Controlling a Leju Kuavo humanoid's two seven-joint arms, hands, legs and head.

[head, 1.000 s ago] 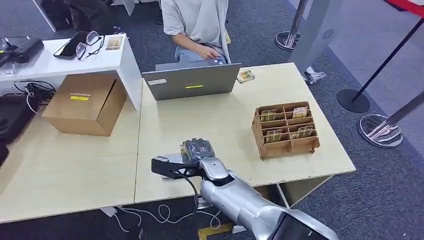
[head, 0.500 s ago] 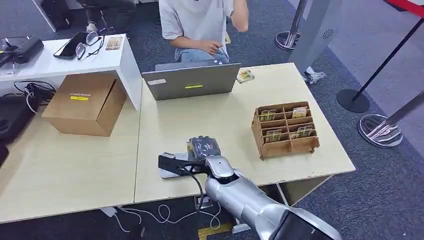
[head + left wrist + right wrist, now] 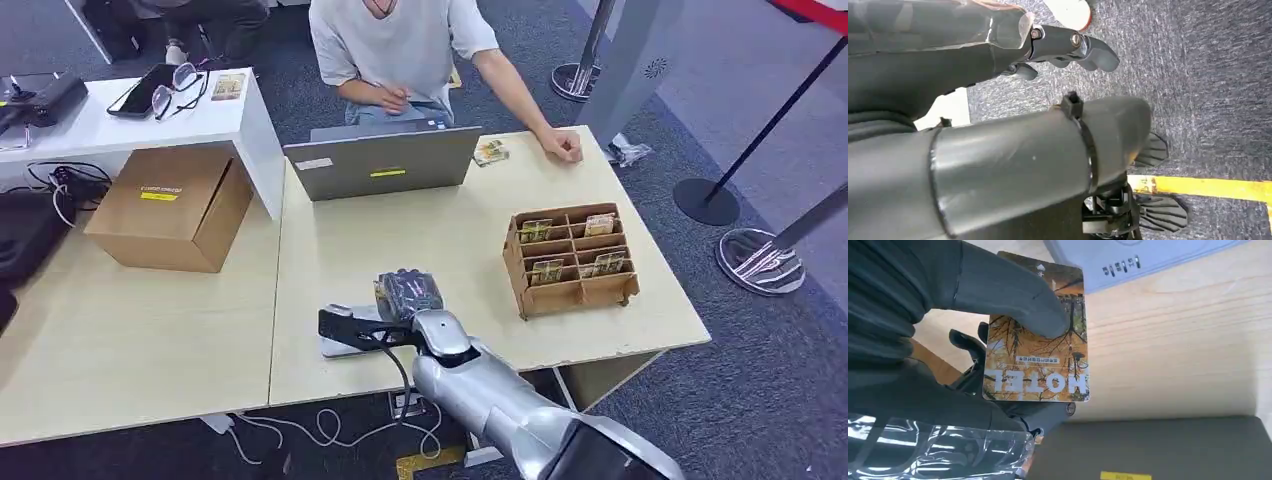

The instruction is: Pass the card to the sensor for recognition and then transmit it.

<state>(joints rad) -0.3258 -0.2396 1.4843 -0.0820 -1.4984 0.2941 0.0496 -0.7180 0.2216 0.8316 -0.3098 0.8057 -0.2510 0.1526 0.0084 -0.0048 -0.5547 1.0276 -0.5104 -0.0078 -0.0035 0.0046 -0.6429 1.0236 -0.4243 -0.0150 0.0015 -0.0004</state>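
Note:
My right hand (image 3: 408,293) hovers low over the near middle of the table and pinches an orange HOTEL card (image 3: 1038,375) between thumb (image 3: 998,295) and fingers. The card's yellow edge (image 3: 379,291) peeks out at the hand's left side. A flat white card sensor (image 3: 340,340) lies on the table just left of and below the hand, partly hidden by the black wrist mount. In the right wrist view the sensor (image 3: 1148,260) lies just beyond the card's near edge. My left hand (image 3: 1068,45) hangs over the carpet, holding nothing.
A grey laptop (image 3: 385,160) stands at the table's far side with a person seated behind it, one fist (image 3: 560,147) resting on the far right corner. A wooden card rack (image 3: 570,258) stands right of my hand. A cardboard box (image 3: 170,205) sits far left.
My right hand with the card has shifted a little right and forward over the sensor. The person raised an arm, then laid a fist on the table's far right corner.

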